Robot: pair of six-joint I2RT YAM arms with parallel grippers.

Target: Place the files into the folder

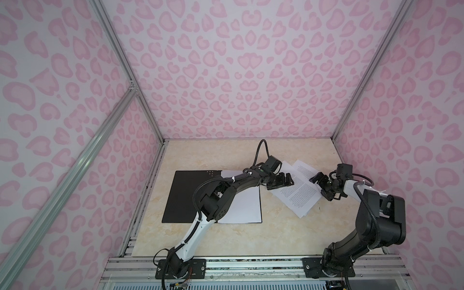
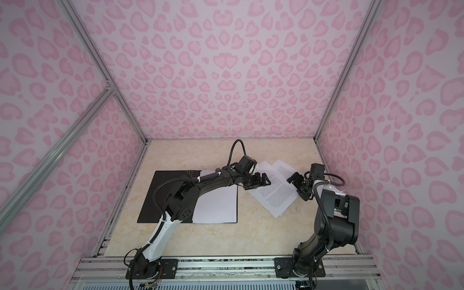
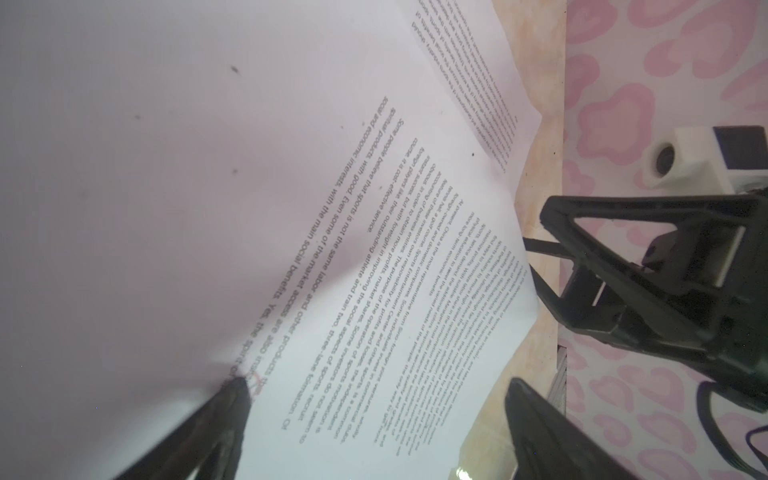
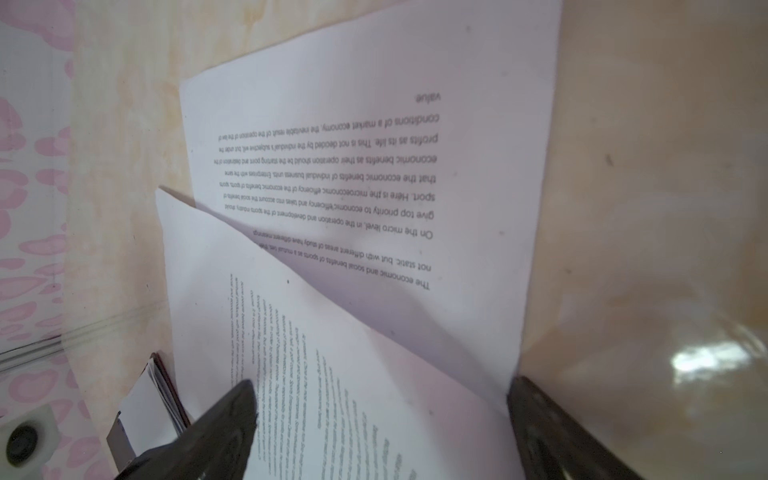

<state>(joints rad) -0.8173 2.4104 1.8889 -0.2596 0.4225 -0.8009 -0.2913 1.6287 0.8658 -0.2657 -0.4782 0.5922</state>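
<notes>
Files (image 1: 298,194) between my spread claws: 3 o'clock of left gripper (image 1: 290,179), 9 o'clock of right gripper (image 1: 319,188). Folder (image 1: 185,195) lies farther toward 9 o'clock, nearer the left.

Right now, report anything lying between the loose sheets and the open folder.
Nothing lies there: only bare table separates the files from the folder. The left arm itself, though, reaches across above the folder.

Top views high, looking down on table (image 1: 226,155), wrist views close, sharing files (image 3: 415,291)
</notes>
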